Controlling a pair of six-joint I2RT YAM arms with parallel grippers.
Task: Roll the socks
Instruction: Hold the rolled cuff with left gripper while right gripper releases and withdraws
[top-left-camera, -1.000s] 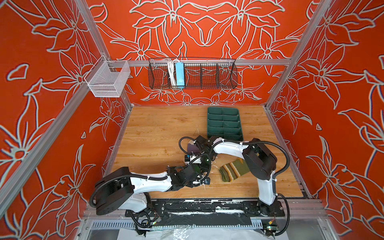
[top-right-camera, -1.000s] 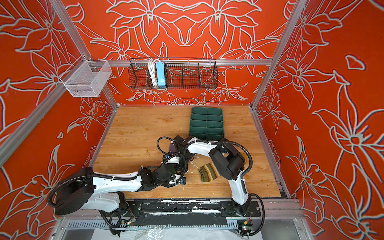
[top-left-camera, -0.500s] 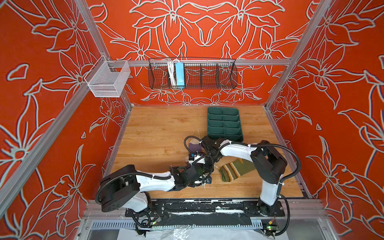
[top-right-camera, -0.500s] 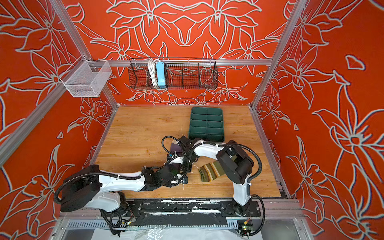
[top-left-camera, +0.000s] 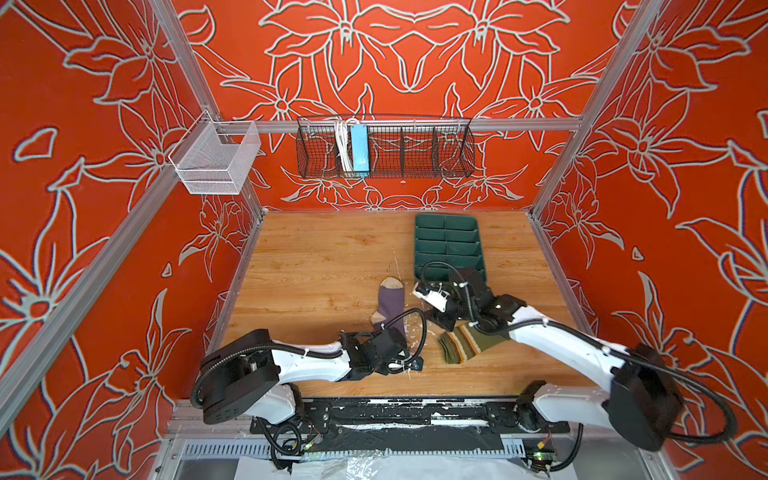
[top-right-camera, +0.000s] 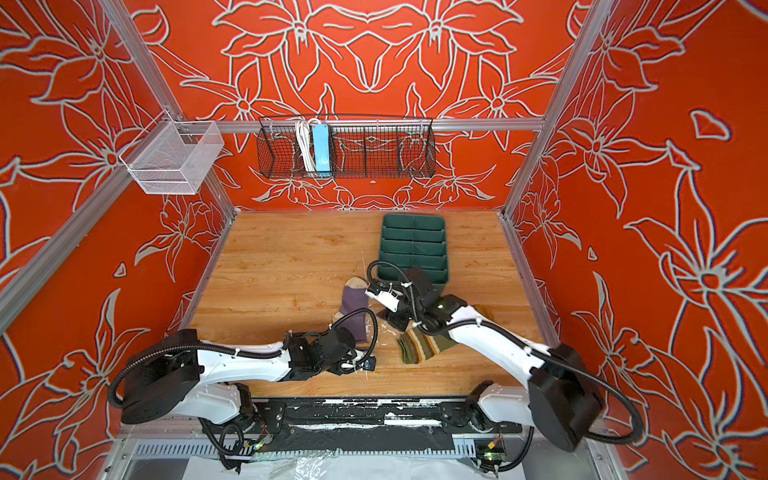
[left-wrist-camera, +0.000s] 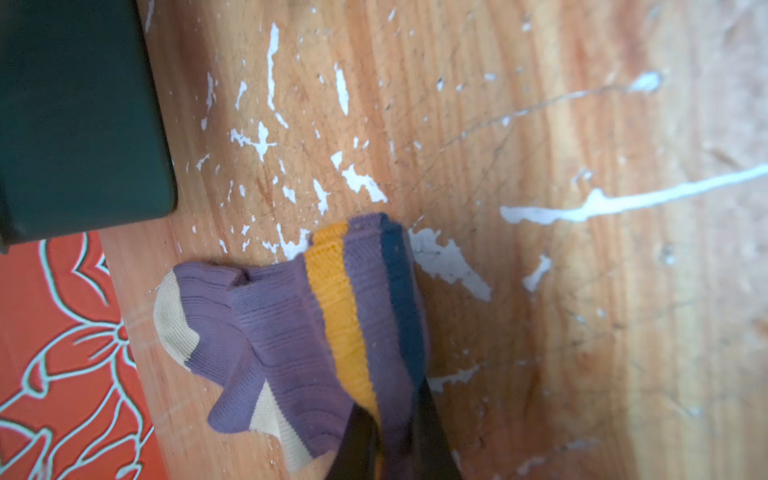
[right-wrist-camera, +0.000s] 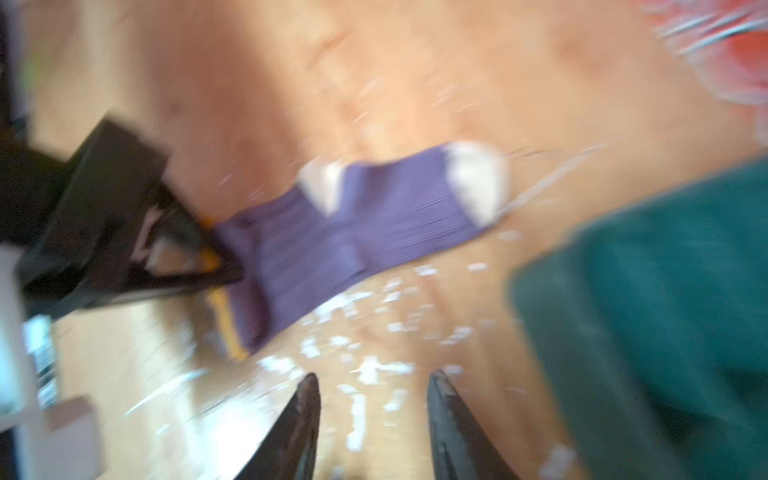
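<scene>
Top views, purple sock: it lay stretched on the wooden table near the middle. Its cream toe pointed to 12 o'clock. Its cuff end pointed to 6 o'clock and ran under the wrist of the left arm.
Top views, olive sock: it lay at 4 o'clock of the purple sock, apart from it. Its striped end pointed to 7 o'clock, and its other end was hidden beneath the right arm.
Top views, tray: dark green and divided, it sat at 1 o'clock of the purple sock, toward the back wall.
Top views, right gripper: it hung low between the two socks, at 10 o'clock of the olive sock. Its jaws could not be made out from there.
Left wrist view, left gripper: its jaws were clamped on the purple sock's cuff, and dark fingers pinched the orange and blue stripes.
Left wrist view, purple sock: it was creased and bunched toward the grip, with its cream heel and toe showing. It rested on scratched, white-flecked wood, and the tray's corner sat apart from it.
Right wrist view, right gripper: the picture was blurred, but the jaws stood clearly apart. Only bare flecked table showed between them, short of the sock.
Right wrist view, purple sock: its cuff end was in the left gripper's black fingers and its toe end lay near the tray.
</scene>
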